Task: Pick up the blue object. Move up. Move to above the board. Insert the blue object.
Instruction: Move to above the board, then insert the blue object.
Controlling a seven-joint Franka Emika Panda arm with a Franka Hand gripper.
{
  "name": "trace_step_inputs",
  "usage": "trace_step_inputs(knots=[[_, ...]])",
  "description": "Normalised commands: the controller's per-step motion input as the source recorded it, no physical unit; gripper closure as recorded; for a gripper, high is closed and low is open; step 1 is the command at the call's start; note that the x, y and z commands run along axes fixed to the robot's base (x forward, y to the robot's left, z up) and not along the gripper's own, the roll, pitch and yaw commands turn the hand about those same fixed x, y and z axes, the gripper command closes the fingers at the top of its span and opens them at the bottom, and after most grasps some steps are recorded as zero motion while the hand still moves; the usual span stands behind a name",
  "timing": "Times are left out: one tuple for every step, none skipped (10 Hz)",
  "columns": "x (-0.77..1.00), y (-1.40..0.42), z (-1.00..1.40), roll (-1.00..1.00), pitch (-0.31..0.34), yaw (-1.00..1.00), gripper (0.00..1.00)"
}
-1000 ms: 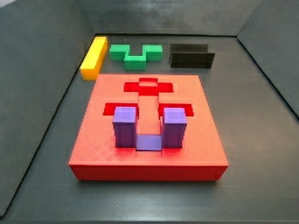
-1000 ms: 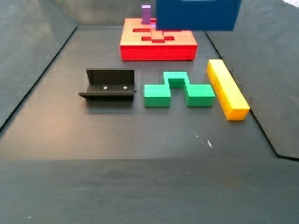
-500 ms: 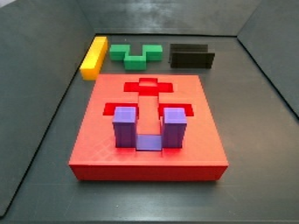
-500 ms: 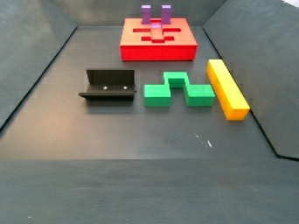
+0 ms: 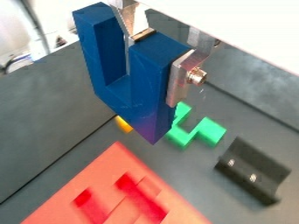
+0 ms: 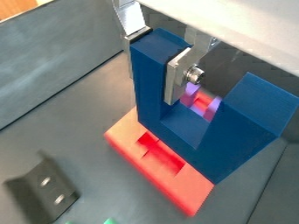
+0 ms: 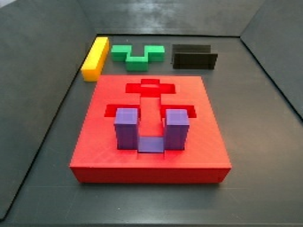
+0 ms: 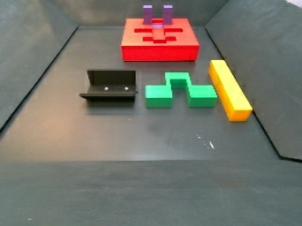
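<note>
High above the table, out of both side views, I kept the gripper [image 5: 156,54] with jaws clamped on one prong of the blue object [image 5: 126,74], clear of the board [image 6: 163,164] for later insertion.

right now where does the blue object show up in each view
Wrist view: the blue object fills the upper middle, clamped by the gripper above the board.
Wrist view: it fills the centre, a silver finger flat on one prong.
Side view: not in it.
Side view: not in it.
Shared landmark: the board shows in all four.
</note>
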Motion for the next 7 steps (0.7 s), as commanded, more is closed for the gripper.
trace_step_inputs(knots=[[-0.03,-0.97,0.15,0.01,0.087,0.01,1.0],[0.03,-0.56,0.1,0.01,0.115,0.01,1.0],[0.06,-0.32,0.06,0.0,0.134,0.01,1.0],[0.05,-0.22,0.05,0.01,0.137,0.01,1.0],[0.0,0.0,-0.16,0.0,-0.01,0.0,1.0],[0.0,0.0,-0.15,0.0,-0.013,0.0,1.0],[-0.03,0.0,-0.13,0.0,-0.004,0.0,1.0]])
